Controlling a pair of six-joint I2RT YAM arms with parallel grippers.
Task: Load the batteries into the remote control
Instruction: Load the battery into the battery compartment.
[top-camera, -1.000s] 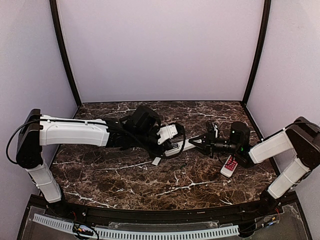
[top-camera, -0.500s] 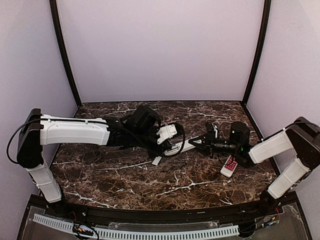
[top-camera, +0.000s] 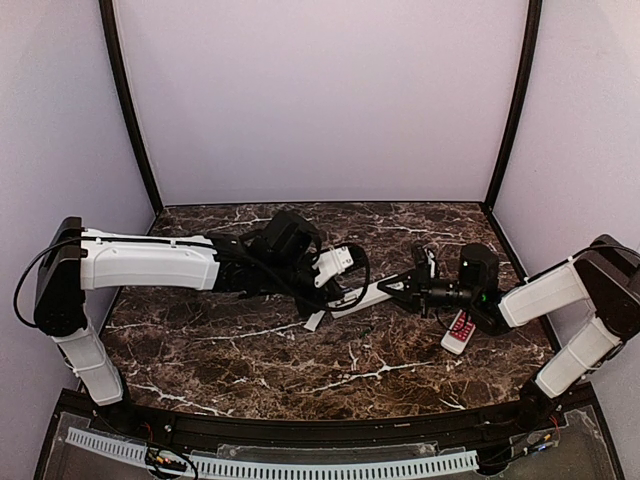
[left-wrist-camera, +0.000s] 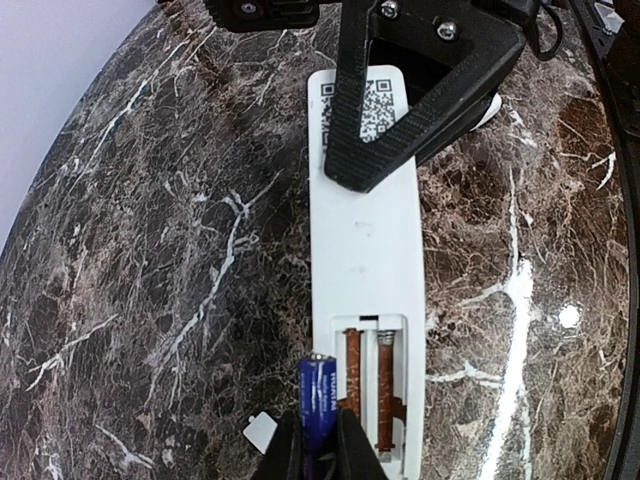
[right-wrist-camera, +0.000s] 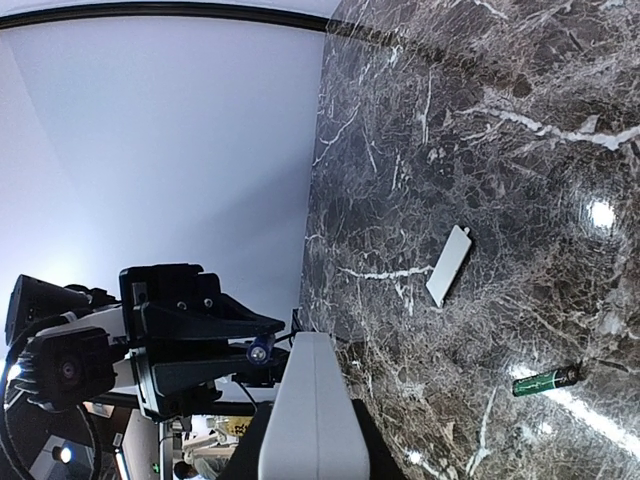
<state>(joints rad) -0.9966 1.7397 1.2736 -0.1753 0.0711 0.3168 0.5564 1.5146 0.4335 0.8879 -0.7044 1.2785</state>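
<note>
The remote control (left-wrist-camera: 365, 240) lies back side up, its battery bay (left-wrist-camera: 375, 385) open and showing two empty slots with rusty contacts. My right gripper (right-wrist-camera: 310, 432) is shut on the remote's (right-wrist-camera: 312, 400) far end, and one of its black fingers (left-wrist-camera: 400, 130) rests over the QR label. My left gripper (left-wrist-camera: 318, 430) is shut on a blue battery (left-wrist-camera: 320, 390), held just left of the bay's edge. From above, the left gripper (top-camera: 344, 284) and the right gripper (top-camera: 402, 288) meet at the remote (top-camera: 365, 296). A green battery (right-wrist-camera: 545, 380) lies on the table.
The white battery cover (top-camera: 313, 322) lies on the marble table in front of the remote and shows as the cover (right-wrist-camera: 449, 265) in the right wrist view. A shorter red-and-white remote (top-camera: 459, 332) lies under the right arm. Walls enclose the table on three sides.
My left gripper has drawn back slightly to the left with the battery, baring more of the white remote from above. The right arm has hardly moved.
</note>
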